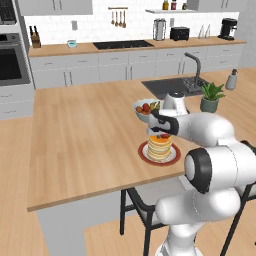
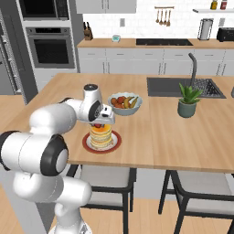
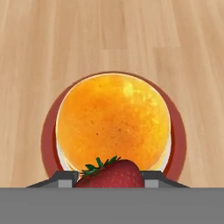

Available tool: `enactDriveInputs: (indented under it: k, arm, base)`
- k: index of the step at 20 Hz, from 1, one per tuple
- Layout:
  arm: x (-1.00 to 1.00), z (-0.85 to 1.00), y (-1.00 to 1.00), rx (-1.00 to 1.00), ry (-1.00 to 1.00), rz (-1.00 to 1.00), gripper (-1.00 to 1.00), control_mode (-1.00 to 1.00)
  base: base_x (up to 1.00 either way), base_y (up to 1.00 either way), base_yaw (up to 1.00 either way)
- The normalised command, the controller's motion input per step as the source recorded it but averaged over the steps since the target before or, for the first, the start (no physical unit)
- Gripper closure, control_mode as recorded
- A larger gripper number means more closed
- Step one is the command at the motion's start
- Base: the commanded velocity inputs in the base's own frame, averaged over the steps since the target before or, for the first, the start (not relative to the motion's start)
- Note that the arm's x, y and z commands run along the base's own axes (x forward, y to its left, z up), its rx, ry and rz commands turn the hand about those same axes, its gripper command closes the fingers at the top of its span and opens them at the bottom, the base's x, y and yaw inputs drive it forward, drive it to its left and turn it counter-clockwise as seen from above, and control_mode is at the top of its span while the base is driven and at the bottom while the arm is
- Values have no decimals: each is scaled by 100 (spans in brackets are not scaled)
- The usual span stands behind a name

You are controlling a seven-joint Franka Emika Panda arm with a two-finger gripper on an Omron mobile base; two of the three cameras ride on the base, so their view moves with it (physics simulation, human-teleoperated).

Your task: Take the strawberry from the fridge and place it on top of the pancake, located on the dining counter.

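Item: strawberry (image 3: pixel 111 174), being held in the closed gripper (image 3: pixel 109 178). Gripper is hovering just above the pancake (image 3: pixel 113 124) on the dining counter (image 1: pixel 85 130); the stack is lying straight below, its orange top facing the berry.

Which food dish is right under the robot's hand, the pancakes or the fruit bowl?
The pancakes. The tool hangs just above that stack on its red-rimmed plate, holding the strawberry. The fruit bowl sits farther back on the counter.
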Motion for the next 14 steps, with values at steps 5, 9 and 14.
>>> enactDriveInputs:
  k: [5, 9, 14]
  arm:
    - [17, 0, 0, 0, 0, 0, 100, -100]
    - [19, -1, 0, 0, 0, 0, 100, -100]
    - [17, -13, 0, 0, 0, 0, 100, -100]
  base:
    - [0, 0, 0]
    - [0, 0, 0]
    - [0, 0, 0]
